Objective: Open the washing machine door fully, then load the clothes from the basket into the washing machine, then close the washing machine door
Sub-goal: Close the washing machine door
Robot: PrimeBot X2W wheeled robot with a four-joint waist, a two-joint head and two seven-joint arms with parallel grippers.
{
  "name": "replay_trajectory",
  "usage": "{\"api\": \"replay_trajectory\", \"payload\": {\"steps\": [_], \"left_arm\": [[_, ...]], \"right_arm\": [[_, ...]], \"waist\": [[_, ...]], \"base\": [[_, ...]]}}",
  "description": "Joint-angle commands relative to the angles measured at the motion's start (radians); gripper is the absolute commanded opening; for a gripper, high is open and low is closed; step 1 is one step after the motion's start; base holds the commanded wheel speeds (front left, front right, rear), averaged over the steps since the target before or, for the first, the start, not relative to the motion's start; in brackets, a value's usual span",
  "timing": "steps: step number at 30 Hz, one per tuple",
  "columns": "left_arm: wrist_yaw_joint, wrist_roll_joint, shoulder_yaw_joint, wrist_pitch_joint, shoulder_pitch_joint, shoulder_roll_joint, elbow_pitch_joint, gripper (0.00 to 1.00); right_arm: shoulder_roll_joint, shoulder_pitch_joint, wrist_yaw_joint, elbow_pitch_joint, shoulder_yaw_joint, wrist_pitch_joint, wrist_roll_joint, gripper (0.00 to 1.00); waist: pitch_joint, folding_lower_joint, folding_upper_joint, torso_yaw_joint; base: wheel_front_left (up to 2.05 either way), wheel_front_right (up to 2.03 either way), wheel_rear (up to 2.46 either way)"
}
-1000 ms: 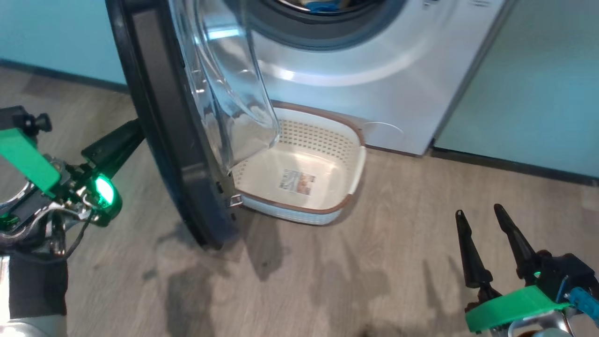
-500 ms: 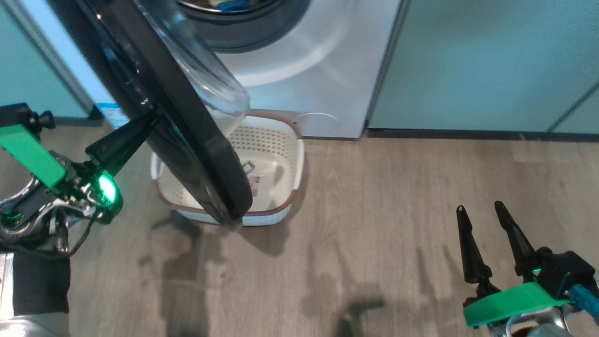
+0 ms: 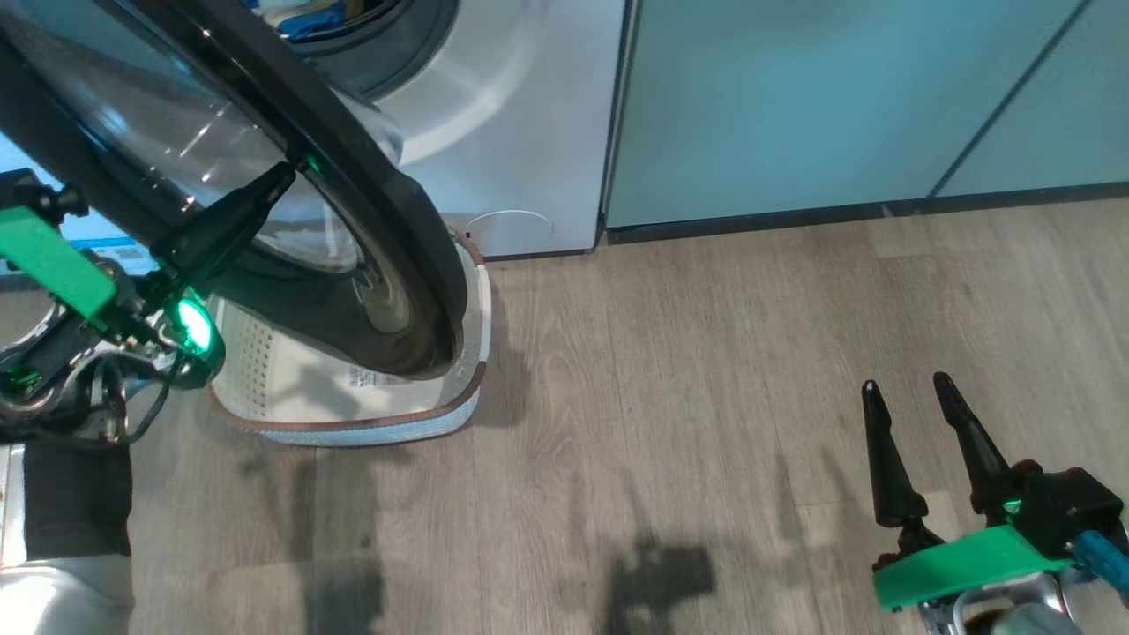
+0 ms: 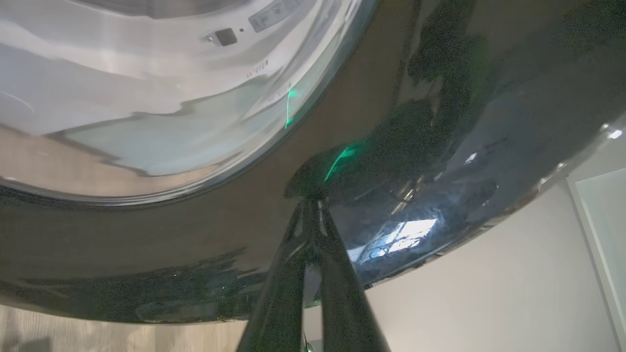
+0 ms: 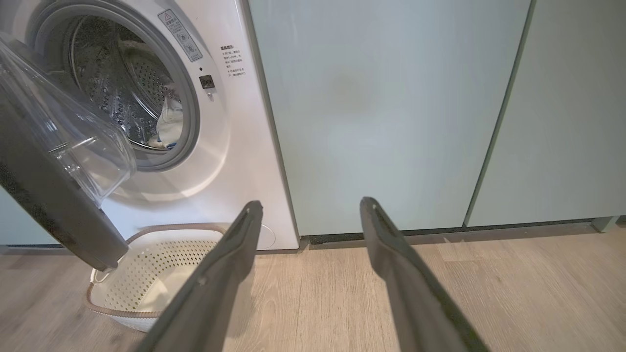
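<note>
- Right wrist view, upper left: clothes (image 5: 168,122) lay inside the washing machine (image 5: 234,161); head view cropped them.
- My left end effector (image 4: 310,198), clenched empty, touched the washing machine door (image 4: 440,98); my right end effector (image 3: 907,381) hung released.
- Door hid part of the basket (image 3: 353,425).

I am touching my left gripper (image 4: 310,205), dark and faintly shiny, to the washing machine door (image 4: 195,254), which is shining glossy black; beyond my fingertips (image 4: 330,254) its clear glass window (image 4: 122,88) is gleaming
</note>
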Motion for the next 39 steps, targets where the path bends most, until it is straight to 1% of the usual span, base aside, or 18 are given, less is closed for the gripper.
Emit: {"api": "replay_trajectory", "payload": {"steps": [1,10,18,20,21,22,28,32,35,39], "left_arm": [[-0.010,0.005,0.039,-0.003,-0.042,0.033,-0.029,0.00],[-0.034,-0.009,0.060,-0.010,-0.027,0.020,-0.014,0.00],[-0.070,-0.016,0.131,-0.067,0.030,-0.004,-0.067,0.00],[-0.075,-0.027,0.147,-0.077,0.042,-0.018,-0.083,0.38],[-0.077,-0.020,0.155,-0.088,0.048,-0.020,-0.093,0.62],[-0.079,-0.015,0.160,-0.098,0.052,-0.025,-0.101,1.00],[-0.087,0.026,0.173,-0.153,0.067,-0.058,-0.155,1.00],[-0.088,0.087,0.182,-0.211,0.088,-0.076,-0.221,1.00],[-0.088,0.215,0.178,-0.298,0.117,-0.064,-0.293,1.00],[-0.088,0.457,0.123,-0.464,0.181,-0.038,-0.370,1.00]], "right_arm": [[0.003,-0.032,-0.003,-0.031,0.014,-0.009,0.006,1.00],[0.004,-0.019,-0.003,-0.037,0.004,-0.010,0.000,1.00],[0.004,-0.005,-0.003,-0.040,-0.015,-0.010,-0.008,1.00],[0.004,0.000,-0.003,-0.043,-0.024,-0.010,-0.011,1.00],[0.004,0.001,-0.003,-0.044,-0.029,-0.010,-0.013,1.00],[0.004,0.002,-0.003,-0.046,-0.033,-0.010,-0.014,1.00],[0.004,-0.001,-0.003,-0.054,-0.041,-0.010,-0.019,1.00],[0.004,-0.005,-0.003,-0.054,-0.045,-0.010,-0.017,1.00],[0.004,-0.008,-0.003,-0.054,-0.048,-0.010,-0.017,1.00],[0.004,-0.009,-0.003,-0.057,-0.059,-0.010,-0.021,1.00]], "waist": [[-0.002,-0.0001,0.0000,-0.006],[-0.016,-0.0001,0.0000,-0.004],[-0.037,-0.0001,0.0000,0.023],[-0.042,-0.0001,0.0000,0.035],[-0.044,-0.0001,0.0000,0.041],[-0.045,-0.0001,0.0000,0.048],[-0.046,-0.0001,0.0000,0.079],[-0.049,-0.0001,0.0000,0.091],[-0.051,-0.0001,0.0000,0.096],[-0.058,-0.0001,0.0000,0.103]], "base": [[0.00,0.00,0.00],[0.00,0.00,0.00],[0.00,0.00,0.00],[0.00,0.00,0.00],[0.00,0.00,0.00],[0.00,0.00,0.00],[0.00,0.00,0.00],[0.00,0.00,0.00],[0.00,0.00,0.00],[0.00,0.00,0.00]]}}
